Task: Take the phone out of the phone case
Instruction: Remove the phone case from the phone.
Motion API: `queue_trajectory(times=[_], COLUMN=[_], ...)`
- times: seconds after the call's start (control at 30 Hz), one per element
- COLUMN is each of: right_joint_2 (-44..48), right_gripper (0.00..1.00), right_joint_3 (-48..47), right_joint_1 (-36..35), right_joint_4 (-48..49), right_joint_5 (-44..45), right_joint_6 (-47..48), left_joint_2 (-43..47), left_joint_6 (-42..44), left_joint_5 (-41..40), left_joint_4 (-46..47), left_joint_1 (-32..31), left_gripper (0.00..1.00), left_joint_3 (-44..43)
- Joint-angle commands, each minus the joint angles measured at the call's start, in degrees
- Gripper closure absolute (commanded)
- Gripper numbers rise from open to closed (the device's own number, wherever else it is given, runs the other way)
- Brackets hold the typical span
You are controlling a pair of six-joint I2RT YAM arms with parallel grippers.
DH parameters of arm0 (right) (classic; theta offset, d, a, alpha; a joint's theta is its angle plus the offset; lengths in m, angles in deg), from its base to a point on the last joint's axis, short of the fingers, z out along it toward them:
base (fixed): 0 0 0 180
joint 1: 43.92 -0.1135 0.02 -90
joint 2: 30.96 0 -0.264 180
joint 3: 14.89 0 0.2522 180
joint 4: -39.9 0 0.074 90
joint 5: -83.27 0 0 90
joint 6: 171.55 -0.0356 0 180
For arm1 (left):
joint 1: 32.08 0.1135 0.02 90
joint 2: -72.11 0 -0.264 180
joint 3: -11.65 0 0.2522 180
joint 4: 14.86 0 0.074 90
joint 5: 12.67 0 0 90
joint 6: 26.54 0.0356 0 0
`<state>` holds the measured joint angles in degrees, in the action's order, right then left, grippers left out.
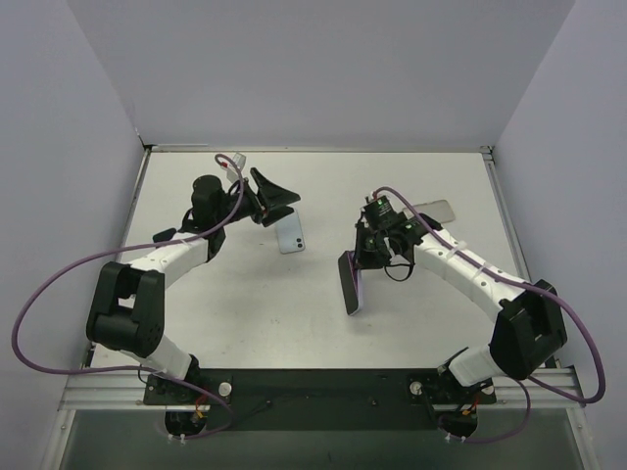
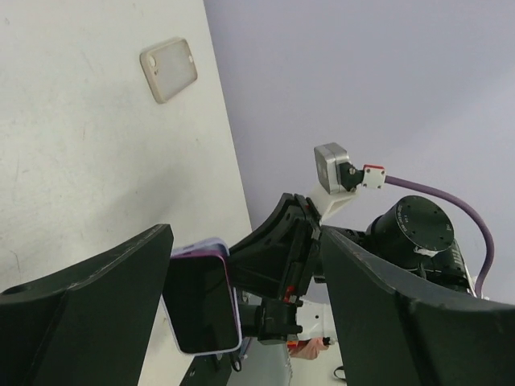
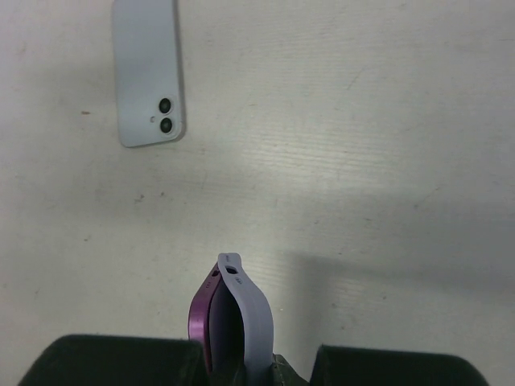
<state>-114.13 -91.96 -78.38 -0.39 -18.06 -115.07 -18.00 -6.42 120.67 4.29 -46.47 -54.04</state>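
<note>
**Right gripper grips the cased phone on edge**

The right gripper (image 3: 241,366) is clamped on the purple phone (image 3: 201,314), held edge-up above the table (image 1: 245,313); its lilac phone case (image 3: 253,322) gapes away from it at the top corner; the left gripper (image 1: 277,199) hangs wide apart, holding nothing, near a pale phone (image 1: 291,235) lying camera-side up; a clear case (image 1: 431,210) lies beyond the right gripper.

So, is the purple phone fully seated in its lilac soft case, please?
Partly out: the lilac case gapes away from the purple phone at the top; lower down, the right fingers hide them.
</note>
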Motion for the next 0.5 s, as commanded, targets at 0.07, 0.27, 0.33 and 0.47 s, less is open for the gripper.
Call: queue_trajectory(times=[0.07, 0.27, 0.33, 0.47], right_joint_2=[-0.2, -2.8, -3.4, -4.4], right_gripper=[1.0, 0.94, 0.9, 0.83], right_joint_3=[4.0, 8.3, 9.4, 11.1], right_joint_1=[0.0, -0.7, -0.9, -1.7], right_joint_4=[2.9, 6.0, 6.3, 6.7], right_joint_5=[11.1, 12.7, 12.4, 11.7], right_joint_6=[0.0, -0.9, -1.1, -1.5], left_joint_2=[1.5, 1.7, 1.3, 1.1], left_joint_6=[2.8, 3.4, 1.8, 1.4], left_joint_5=[-0.4, -0.4, 0.6, 0.4], left_joint_4=[-3.5, -4.5, -2.7, -4.2], left_joint_1=[-0.9, -0.8, -0.9, -1.4], left_gripper=[0.15, 0.15, 0.15, 0.15], left_joint_3=[-0.5, 0.9, 1.2, 1.3])
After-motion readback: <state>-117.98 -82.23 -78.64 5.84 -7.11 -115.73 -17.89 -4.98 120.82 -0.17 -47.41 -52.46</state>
